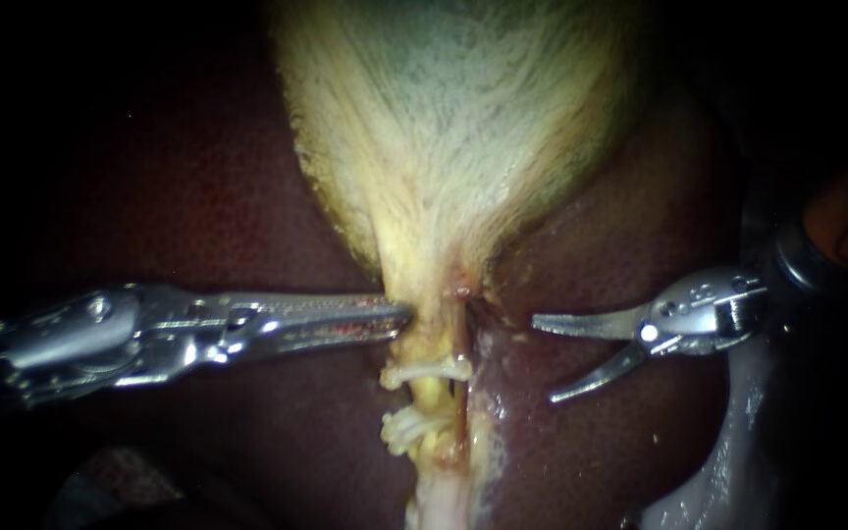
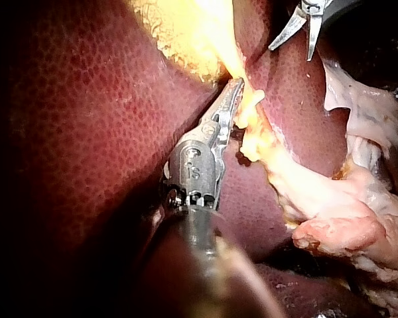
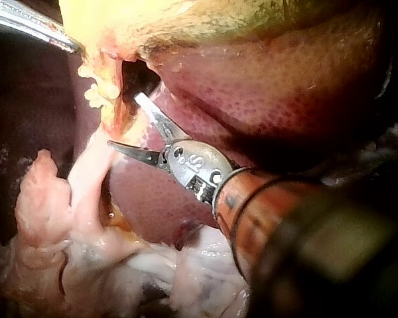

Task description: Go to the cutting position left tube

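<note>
Hovering near the tube (image 1: 431, 344), right instrument (image 1: 544, 358) jaws gape — left instrument (image 1: 399, 316) jaws clench the gallbladder (image 1: 453, 118).

Liver (image 1: 179, 186) — dark maroon, finely mottled, wet sheen. Gallbladder (image 1: 453, 108) lies on it, pale yellow-green, tapering to a narrow neck. Below the neck are three white clips, the upper clip (image 1: 432, 370) just above the two lower clips (image 1: 406, 430). Loose pink-white tissue (image 2: 358, 218) is heaped at the liver's edge — glistening.
</note>
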Robot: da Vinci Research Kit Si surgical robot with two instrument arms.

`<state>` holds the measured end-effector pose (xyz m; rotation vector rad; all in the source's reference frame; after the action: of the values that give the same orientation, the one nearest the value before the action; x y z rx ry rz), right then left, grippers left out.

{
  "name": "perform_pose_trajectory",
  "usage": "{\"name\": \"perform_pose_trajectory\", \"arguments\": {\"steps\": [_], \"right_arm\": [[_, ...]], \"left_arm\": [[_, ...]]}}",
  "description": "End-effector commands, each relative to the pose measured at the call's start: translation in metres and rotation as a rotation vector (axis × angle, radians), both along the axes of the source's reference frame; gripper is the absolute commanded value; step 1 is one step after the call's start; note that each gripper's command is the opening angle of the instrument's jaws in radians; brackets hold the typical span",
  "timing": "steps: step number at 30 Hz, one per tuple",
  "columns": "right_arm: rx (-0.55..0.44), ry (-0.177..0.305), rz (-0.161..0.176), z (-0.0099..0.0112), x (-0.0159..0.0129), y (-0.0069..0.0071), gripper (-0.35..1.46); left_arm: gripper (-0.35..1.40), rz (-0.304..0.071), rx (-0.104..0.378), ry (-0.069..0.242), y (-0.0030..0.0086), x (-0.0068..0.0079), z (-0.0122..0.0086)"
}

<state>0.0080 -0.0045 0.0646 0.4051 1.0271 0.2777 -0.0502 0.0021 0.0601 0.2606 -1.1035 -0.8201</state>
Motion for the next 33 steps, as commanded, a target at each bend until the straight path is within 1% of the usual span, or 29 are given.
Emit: {"name": "perform_pose_trajectory", "arguments": {"steps": [1, 5, 9, 11, 13, 15, 20, 22, 26, 31, 33], "right_arm": [[0.004, 0.006, -0.007, 0.0002, 0.0004, -0.0004, 1.43], [0.01, 0.024, -0.031, 0.0012, 0.0019, -0.0019, 1.43], [0.012, 0.041, -0.064, 0.0022, 0.0038, -0.0036, 1.43], [0.028, 0.036, -0.07, 0.0026, 0.0046, -0.0044, 1.43], [0.042, 0.03, -0.086, 0.0031, 0.0056, -0.0052, 1.43], [0.053, 0.027, -0.095, 0.0036, 0.0064, -0.0059, 1.41], [0.088, 0.025, -0.124, 0.0049, 0.0086, -0.0075, 1.4], [0.099, 0.023, -0.133, 0.0054, 0.0092, -0.0079, 1.38], [0.12, 0.006, -0.16, 0.0061, 0.0098, -0.0082, 1.33], [0.114, -0.029, -0.171, 0.007, 0.0098, -0.0079, 1.31], [0.11, -0.053, -0.177, 0.0074, 0.0097, -0.0078, 1.3]], "left_arm": [[-0.35, 0.001, 0.0, 0.0, 0.0, 0.0001, 0.0], [-0.35, 0.006, 0.002, -0.004, -0.0001, 0.0012, -0.0004], [-0.35, -0.001, 0.002, 0.002, 0.0003, 0.0032, -0.0009], [-0.35, -0.007, 0.001, 0.007, 0.0005, 0.004, -0.001], [-0.35, -0.01, 0.001, 0.009, 0.0007, 0.0046, -0.001], [-0.35, -0.012, 0.001, 0.01, 0.0008, 0.0048, -0.001], [-0.35, -0.012, 0.001, 0.01, 0.0008, 0.0048, -0.001], [-0.35, -0.012, 0.002, 0.01, 0.0008, 0.0048, -0.001], [-0.35, -0.013, 0.002, 0.011, 0.0008, 0.0047, -0.0011], [-0.35, -0.014, 0.002, 0.011, 0.0007, 0.0046, -0.0014], [-0.35, -0.014, 0.002, 0.012, 0.0006, 0.0046, -0.0015]]}}
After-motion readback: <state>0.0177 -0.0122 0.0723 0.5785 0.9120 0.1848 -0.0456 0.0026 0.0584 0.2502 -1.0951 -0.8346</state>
